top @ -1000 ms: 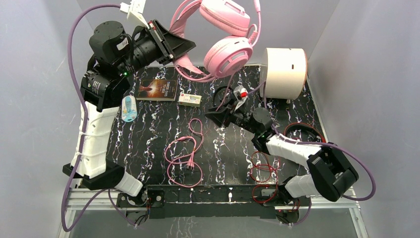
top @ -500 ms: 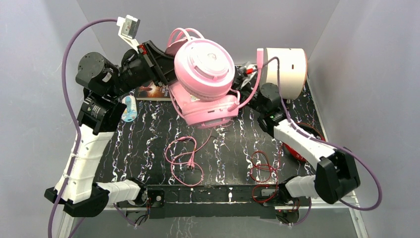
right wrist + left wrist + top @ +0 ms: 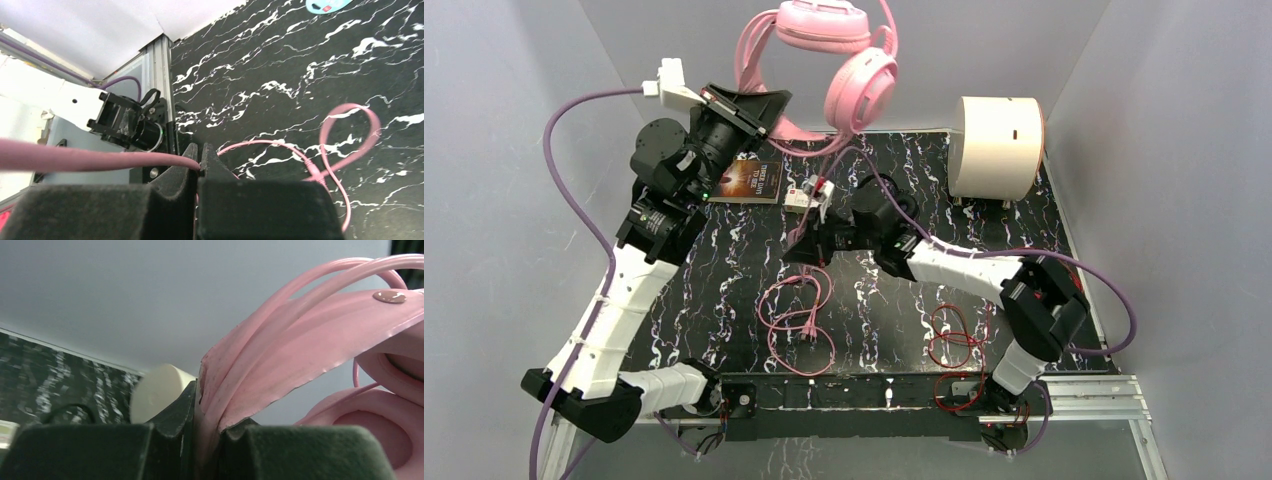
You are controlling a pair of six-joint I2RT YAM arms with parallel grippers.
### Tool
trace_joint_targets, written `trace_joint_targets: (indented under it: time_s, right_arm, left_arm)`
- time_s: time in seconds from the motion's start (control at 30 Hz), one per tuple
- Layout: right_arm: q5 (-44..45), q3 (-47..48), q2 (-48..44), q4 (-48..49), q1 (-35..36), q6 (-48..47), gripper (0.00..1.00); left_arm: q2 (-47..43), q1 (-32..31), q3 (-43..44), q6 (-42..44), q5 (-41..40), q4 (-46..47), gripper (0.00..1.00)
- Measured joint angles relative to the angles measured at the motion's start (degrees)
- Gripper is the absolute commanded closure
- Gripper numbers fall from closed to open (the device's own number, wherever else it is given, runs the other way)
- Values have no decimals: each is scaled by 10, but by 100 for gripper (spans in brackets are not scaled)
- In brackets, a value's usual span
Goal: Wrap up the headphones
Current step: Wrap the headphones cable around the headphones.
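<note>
The pink headphones hang high against the back wall, held by their headband. My left gripper is shut on the headband's middle. Their pink cable drops to the table and lies in loose loops. My right gripper is low over mid-table, shut on a stretch of that cable just above the loops. A red cable lies in coils at the front right; its headset and the black one are partly hidden by my right arm.
A white cylinder stands at the back right. A book and a small box lie at the back centre. A light blue item lies on the marbled table. Grey walls enclose the sides.
The left arm has moved the pink headphones from over the table toward the back wall. The right gripper has moved left and down to mid-table and now grips the cable there.
</note>
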Motion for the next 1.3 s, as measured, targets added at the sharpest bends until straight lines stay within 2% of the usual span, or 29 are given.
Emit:
trace_joint_targets:
  time_s: [0.17,0.33,0.43,0.5,0.63,0.73,0.83,0.97,1.03,1.13,1.3]
  right_arm:
    - [3,-8,-30,-46,23,32,100]
    - [-1,-21,-92,-95,77,70,100]
    - [9,-20,-129,-140,122,71,100]
    - [27,-19,-163,-186,134,68,100]
    - [77,-20,-239,-279,132,50,100]
    - [118,-19,-283,-315,130,23,100]
    - [146,6,-297,-355,134,-15,100]
    - [206,132,-257,-441,137,-98,100]
    - [270,216,-233,-481,139,-156,100]
    - [372,307,-217,-514,138,-249,100]
    - [503,392,-189,-558,137,-383,100]
  left_arm:
    - [-15,0,-25,115,-203,12,100]
    - [-27,1,-151,366,-418,205,100]
    - [13,3,-187,503,-490,272,100]
    - [31,1,-222,574,-512,268,100]
    - [25,-3,-273,627,-525,198,100]
    - [-6,-4,-262,588,-511,105,100]
    - [-40,-1,-208,550,-470,5,100]
    - [-32,4,-85,529,-394,-131,100]
    - [-22,4,-51,526,-352,-185,100]
    - [-21,4,-57,530,-284,-255,100]
    - [-21,2,-82,535,-167,-374,100]
